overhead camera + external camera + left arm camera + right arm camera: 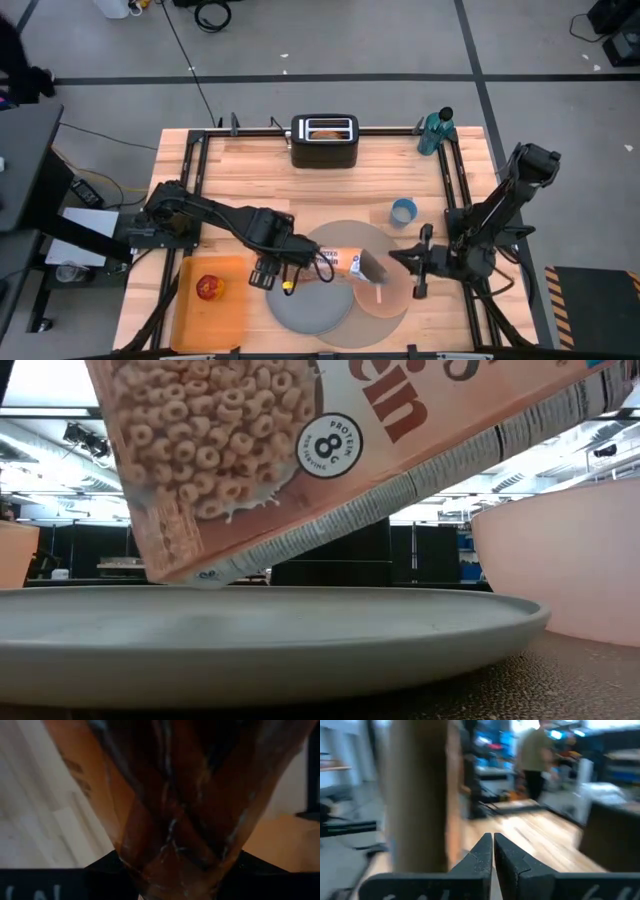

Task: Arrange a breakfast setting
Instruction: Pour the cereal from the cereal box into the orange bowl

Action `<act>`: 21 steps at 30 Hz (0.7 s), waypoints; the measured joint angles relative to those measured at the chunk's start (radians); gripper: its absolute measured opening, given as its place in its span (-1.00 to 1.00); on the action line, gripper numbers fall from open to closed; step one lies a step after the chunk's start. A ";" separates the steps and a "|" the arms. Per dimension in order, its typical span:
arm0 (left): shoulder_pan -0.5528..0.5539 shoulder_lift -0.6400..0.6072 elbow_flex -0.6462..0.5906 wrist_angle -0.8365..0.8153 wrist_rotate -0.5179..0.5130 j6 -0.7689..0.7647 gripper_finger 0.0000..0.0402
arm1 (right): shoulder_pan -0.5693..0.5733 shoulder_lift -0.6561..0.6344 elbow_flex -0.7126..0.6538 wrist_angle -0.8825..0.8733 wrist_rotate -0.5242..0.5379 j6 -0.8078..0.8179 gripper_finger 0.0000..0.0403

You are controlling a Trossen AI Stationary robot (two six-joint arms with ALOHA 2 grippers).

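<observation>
Over the frame's lower middle, high view: your left gripper (300, 262) is clamping a cereal box (343, 263), tipping it sideways.
Box end: it's hanging above the pink bowl (385, 296), between the two grippers.
Right gripper (420, 262): it's sitting just right of the bowl, fingers (485, 852) nearly touching, gripping nothing you can see.
Plate (312, 305): grey, lying lower middle on the round placemat (345, 232), touching the bowl.
Apple (208, 288): it's resting lower left on the orange board (215, 310).
Toaster (324, 140): it's sitting top centre, something bready poking out of a slot.
</observation>
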 joint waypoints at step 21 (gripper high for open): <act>0.014 0.000 -0.001 0.000 -0.089 0.014 -0.08 | -0.204 -0.012 0.289 -0.379 -0.148 -0.193 -0.09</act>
